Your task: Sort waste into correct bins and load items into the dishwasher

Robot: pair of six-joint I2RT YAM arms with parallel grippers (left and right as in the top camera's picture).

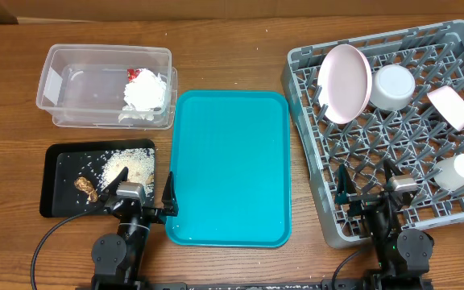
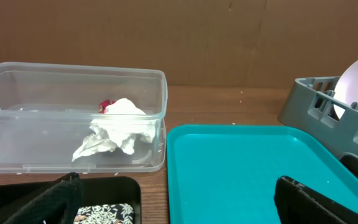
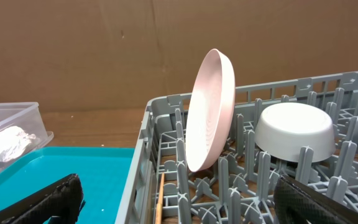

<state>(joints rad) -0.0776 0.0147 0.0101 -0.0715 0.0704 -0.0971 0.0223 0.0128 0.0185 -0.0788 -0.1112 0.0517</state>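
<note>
Both arms sit low at the near edge, and neither one has hold of anything. The left gripper hangs at 7 o'clock, over the near right corner of the black tray. Its fingers are spread wide, nothing between them. The right gripper is at 5 o'clock, above the near side of the rack. It is just as wide open, and just as empty.

Waste first. The clear bin is at 10 o'clock, with a crumpled tissue lying at its right end and a red scrap touching it on the far side. On the black tray at 8 o'clock there is scattered rice, and a brown scrap just beside it, towards the near edge.

Dead centre on the table lies the teal tray.

Now the rack, filling the 3 o'clock side. A pink plate stands on edge in its far left corner, tilted. A white bowl is upside down just right of it. Further right a pink dish leans at an angle. A white cup lies on its side at the rack's right edge, nearer the arms.
</note>
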